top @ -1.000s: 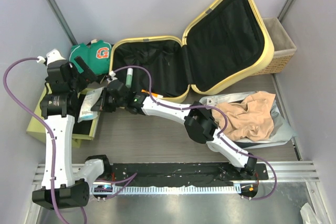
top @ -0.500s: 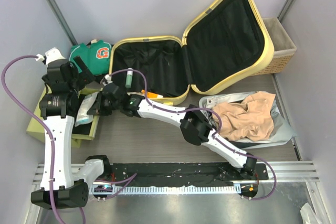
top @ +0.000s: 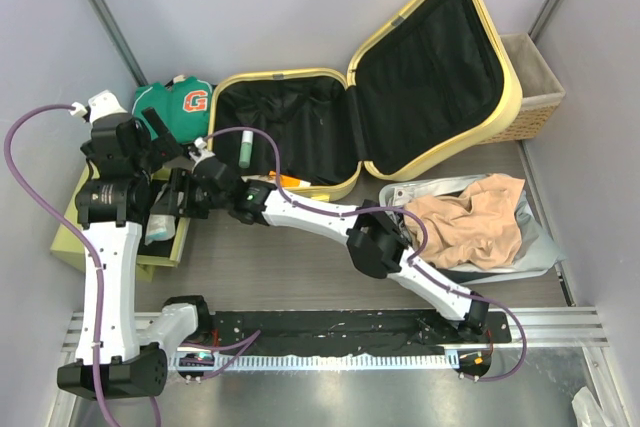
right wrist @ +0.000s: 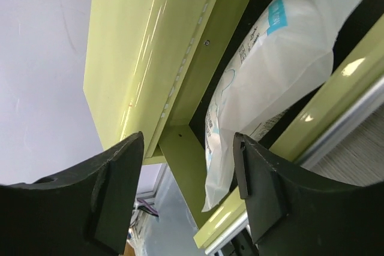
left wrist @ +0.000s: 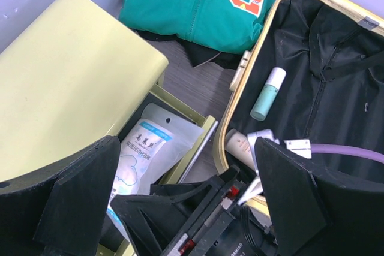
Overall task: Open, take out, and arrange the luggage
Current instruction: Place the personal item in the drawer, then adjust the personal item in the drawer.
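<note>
The pale yellow luggage (top: 330, 137) lies open, lid tilted up.

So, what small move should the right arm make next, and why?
Probably draw the right tool back from the drawer: its jaws stand open, the white pouch lies inside, apart from them, and a green tube waits in the luggage.

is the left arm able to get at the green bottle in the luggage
Probably yes: the left gripper is open, and the green bottle lies uncovered on the luggage lining nearby. The right arm crowds the near edge, so come from above.
</note>
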`<state>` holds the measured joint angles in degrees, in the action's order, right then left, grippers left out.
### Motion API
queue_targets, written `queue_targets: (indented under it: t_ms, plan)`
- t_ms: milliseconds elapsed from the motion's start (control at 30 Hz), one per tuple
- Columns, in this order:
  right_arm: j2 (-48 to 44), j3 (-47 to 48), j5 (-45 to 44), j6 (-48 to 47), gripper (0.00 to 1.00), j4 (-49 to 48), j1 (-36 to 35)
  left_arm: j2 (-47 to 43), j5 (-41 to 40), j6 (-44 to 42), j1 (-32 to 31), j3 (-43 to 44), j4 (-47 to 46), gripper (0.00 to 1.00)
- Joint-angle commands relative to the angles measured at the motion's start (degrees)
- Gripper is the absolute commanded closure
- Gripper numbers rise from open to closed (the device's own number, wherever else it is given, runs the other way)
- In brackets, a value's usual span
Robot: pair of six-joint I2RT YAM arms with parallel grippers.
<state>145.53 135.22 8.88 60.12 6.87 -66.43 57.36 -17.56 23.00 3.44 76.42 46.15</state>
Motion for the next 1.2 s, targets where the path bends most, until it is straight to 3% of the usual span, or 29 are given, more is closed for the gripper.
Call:
queue_targets:
  t_ms: [0,133,333,500,600,733,867,1000,1167]
  plan:
    - [-8.4,-4.5,-4.5,-3.7,0.30,-1.9,-0.4,-0.9,-0.4,-1.6,-0.4,2.9,-0.1,0.00]
    - [-14.5,-14.7,-7.9,-5.6,0.28,-8.3,-0.4,-0.8,2.8,-2.4,-0.4,3.5,0.2,0.00]
    - [-17.7,-17.8,-8.4,-8.3,0.26,-10.1,-0.1,-0.8,4.2,-2.3,-0.3,3.9,0.1,0.00]
    - [-18.4,-20.6,-8.6,-9.8,0.45,-10.4,0.2,-1.3,3.6,-2.9,-0.4,2.9,-0.1,0.00]
    - [-21.1,-25.5,-9.9,-9.9,0.50,-11.4,1.9,-1.0,5.8,-2.7,-0.3,2.0,-0.9,0.00]
    - [-28.8,-32.4,-9.9,-14.7,0.51,-13.5,5.1,-1.6,13.1,-2.8,-0.3,-0.6,-2.6,0.00]
    - [-36.1,-40.4,-5.8,-15.6,0.51,-17.1,11.6,-1.8,16.3,-2.2,-0.2,-4.3,-2.5,0.00]
    - [-43.4,-52.7,-3.6,-13.7,0.51,-23.4,19.1,-1.7,13.4,-1.1,0.0,-7.7,-1.2,0.00]
    - [-48.1,-53.4,-1.9,-20.5,0.51,-18.9,28.4,-0.9,12.2,1.9,0.1,-12.1,-2.0,0.08]
